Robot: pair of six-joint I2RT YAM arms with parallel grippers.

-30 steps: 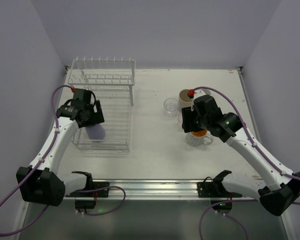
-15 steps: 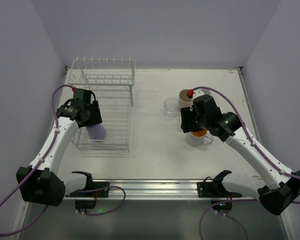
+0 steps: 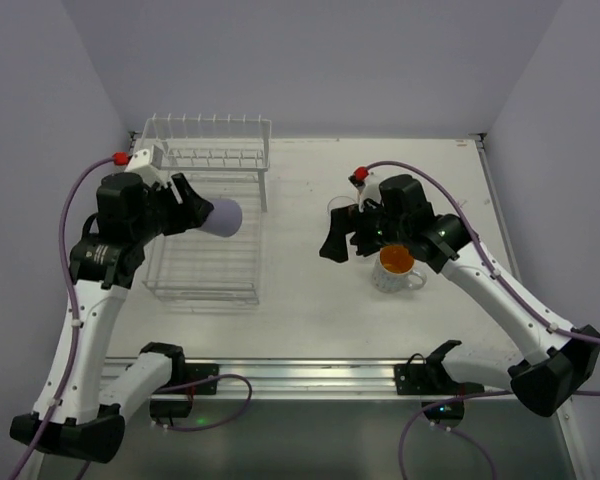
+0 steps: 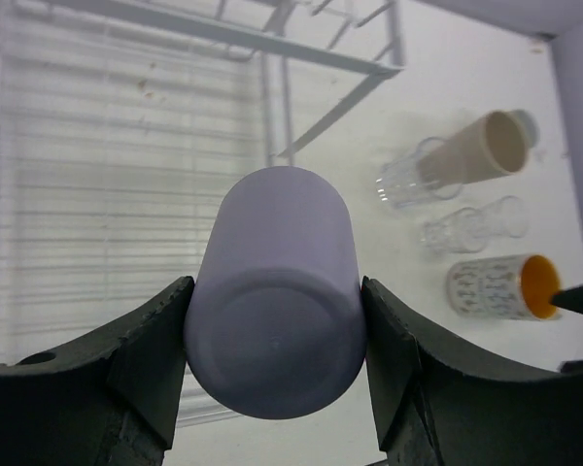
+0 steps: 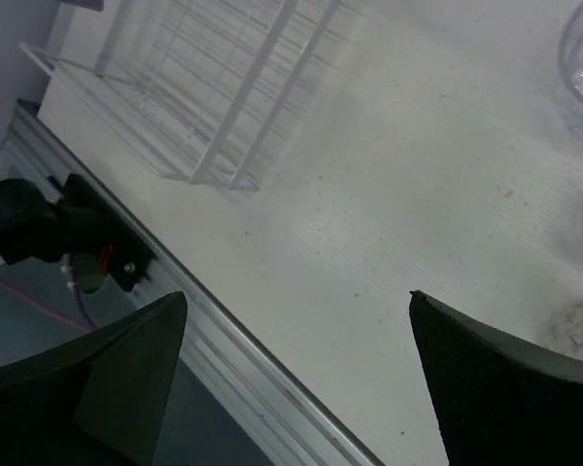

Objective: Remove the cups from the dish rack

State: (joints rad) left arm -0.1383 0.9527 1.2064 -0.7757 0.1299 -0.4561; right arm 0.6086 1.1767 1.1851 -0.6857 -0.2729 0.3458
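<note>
Left wrist view is showing the left gripper [image 4: 272, 325] clamping the lavender cup [image 4: 277, 243], the dish rack [image 4: 126, 126] lying at upper left; the right gripper [image 5: 296, 296] is gaping wide.

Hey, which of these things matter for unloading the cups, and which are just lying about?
Job: dish rack, lavender cup in left claw, orange-lined mug, tan tumbler, clear glass beside tumbler, clear glass beside mug.
Lying about: purple cables, aluminium rail.
</note>
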